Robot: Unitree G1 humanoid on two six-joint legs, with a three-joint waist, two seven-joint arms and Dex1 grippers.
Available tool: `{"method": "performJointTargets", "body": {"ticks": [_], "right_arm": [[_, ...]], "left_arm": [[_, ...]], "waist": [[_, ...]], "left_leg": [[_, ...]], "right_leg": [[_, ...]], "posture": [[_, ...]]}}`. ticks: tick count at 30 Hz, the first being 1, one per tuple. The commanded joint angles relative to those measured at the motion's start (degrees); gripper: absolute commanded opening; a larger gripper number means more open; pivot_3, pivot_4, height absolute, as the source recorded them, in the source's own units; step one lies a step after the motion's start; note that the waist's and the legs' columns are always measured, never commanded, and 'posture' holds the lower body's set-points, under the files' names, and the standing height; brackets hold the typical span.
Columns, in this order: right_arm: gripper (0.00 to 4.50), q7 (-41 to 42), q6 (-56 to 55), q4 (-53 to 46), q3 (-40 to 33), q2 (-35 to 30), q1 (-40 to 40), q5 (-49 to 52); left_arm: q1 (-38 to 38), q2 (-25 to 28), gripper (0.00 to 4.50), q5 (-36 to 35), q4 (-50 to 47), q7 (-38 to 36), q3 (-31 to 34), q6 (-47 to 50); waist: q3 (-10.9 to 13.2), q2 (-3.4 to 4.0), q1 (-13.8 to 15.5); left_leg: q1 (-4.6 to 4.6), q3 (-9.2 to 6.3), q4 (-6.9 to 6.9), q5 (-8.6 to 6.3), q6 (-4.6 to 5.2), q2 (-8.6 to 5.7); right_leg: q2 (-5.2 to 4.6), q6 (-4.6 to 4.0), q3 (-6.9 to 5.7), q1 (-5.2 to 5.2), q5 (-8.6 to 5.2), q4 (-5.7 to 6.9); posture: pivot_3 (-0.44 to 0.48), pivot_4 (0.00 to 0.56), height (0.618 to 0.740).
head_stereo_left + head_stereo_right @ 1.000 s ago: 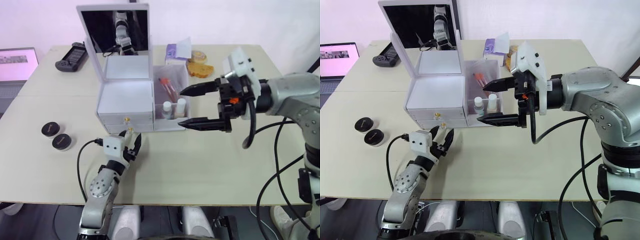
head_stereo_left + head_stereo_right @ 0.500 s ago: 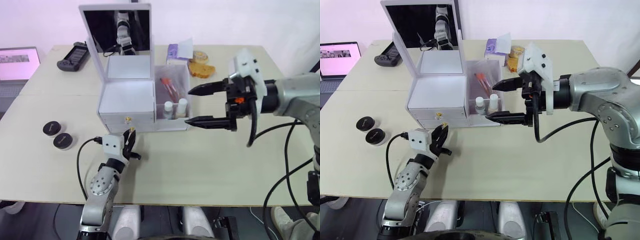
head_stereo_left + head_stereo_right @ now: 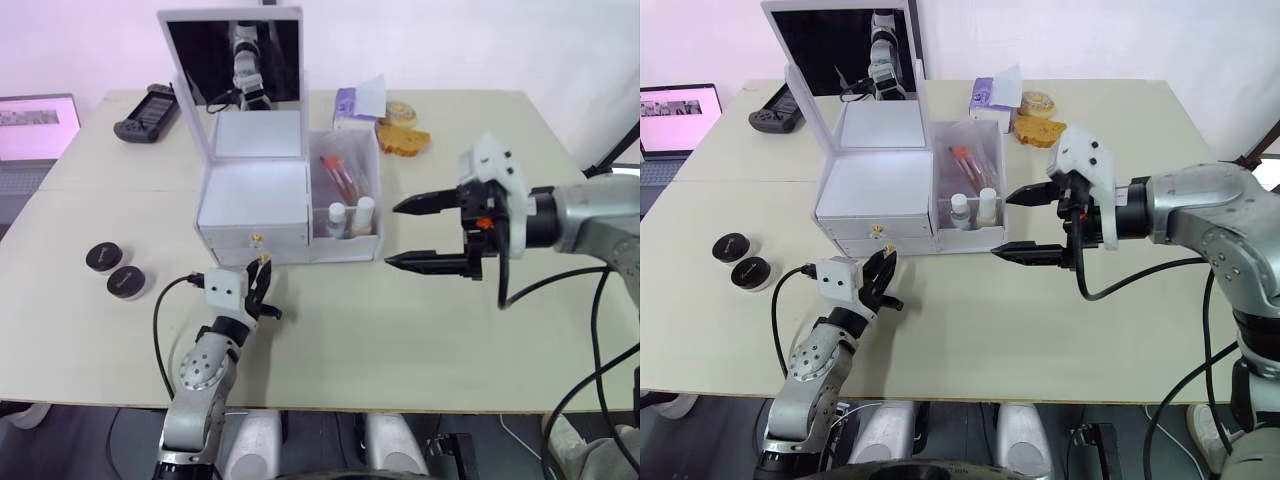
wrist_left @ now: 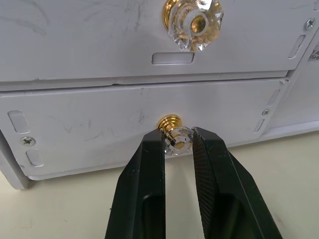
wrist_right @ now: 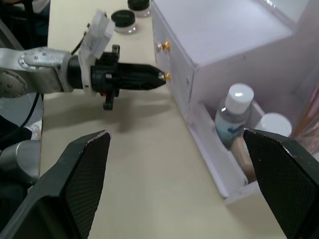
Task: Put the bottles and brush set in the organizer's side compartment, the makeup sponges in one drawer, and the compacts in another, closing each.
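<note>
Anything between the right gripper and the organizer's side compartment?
No: bare table lies between the open right gripper and the side compartment, per the right eye view.

Bright, even light from overhead fills the scene; the table [image 3: 420, 330] carries only soft, faint shadows. The back wall shows a pale pink tint. The organizer [image 3: 255, 205] top glares white. Close wrist shots are sharp, their corners slightly soft

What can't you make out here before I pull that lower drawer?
- Drawer contents: both drawers closed, fronts hide everything inside.
- Sponges: not told apart from the items behind the organizer, too small in the eye views.
- Brush set: partly hidden by the side compartment's wall.
- Lower knob: sides covered by left gripper jaws.
</note>
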Motion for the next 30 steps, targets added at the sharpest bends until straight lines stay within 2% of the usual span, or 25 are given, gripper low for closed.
{"method": "performJointTargets", "body": {"ticks": [1, 8, 20, 30], "right_arm": [[4.50, -0.44, -0.91, -1.83, -2.19, -0.50, -0.54, 0.18], [4.50, -0.76, -0.98, -1.84, -3.06, -0.44, -0.21, 0.43], [4.50, -1.29, -0.72, -1.72, -2.41, 2.45, -0.12, 1.83], [4.50, 0.23, -3.13, 0.10, -0.64, 3.38, -0.14, 0.14]], "left_arm": [[0.59, 0.50, 0.25, -1.56, -3.65, -1.34, -0.98, 0.45], [3.80, 2.06, 0.25, -3.36, -7.92, -2.12, -1.61, 3.39], [15.10, 4.77, 0.25, -4.52, -18.94, -2.33, -3.93, 7.40], [24.46, 6.79, 0.25, -5.90, -26.61, -1.22, -4.57, 9.88]], "waist": [[0.00, 0.00, -0.01], [0.00, 0.00, -0.02], [0.01, -0.01, -0.12], [0.00, 0.04, -0.19]], "left_leg": [[0.00, 0.00, 0.00, 0.00, 0.00, 0.00], [0.00, 0.00, -0.01, 0.00, 0.00, 0.00], [-0.01, 0.00, -0.01, 0.00, 0.00, 0.00], [-0.11, 0.09, -0.10, -0.16, 0.25, -0.01]], "right_leg": [[0.00, 0.00, 0.00, 0.00, 0.00, 0.00], [0.00, -0.01, 0.00, 0.00, -0.01, -0.01], [0.00, -0.03, 0.00, 0.00, -0.03, -0.05], [-0.03, -0.01, 0.01, 0.15, -0.01, -0.78]], "posture": [[0.000, 0.150, 0.740], [0.000, 0.150, 0.740], [0.000, 0.150, 0.740], [0.000, 0.150, 0.740]]}}
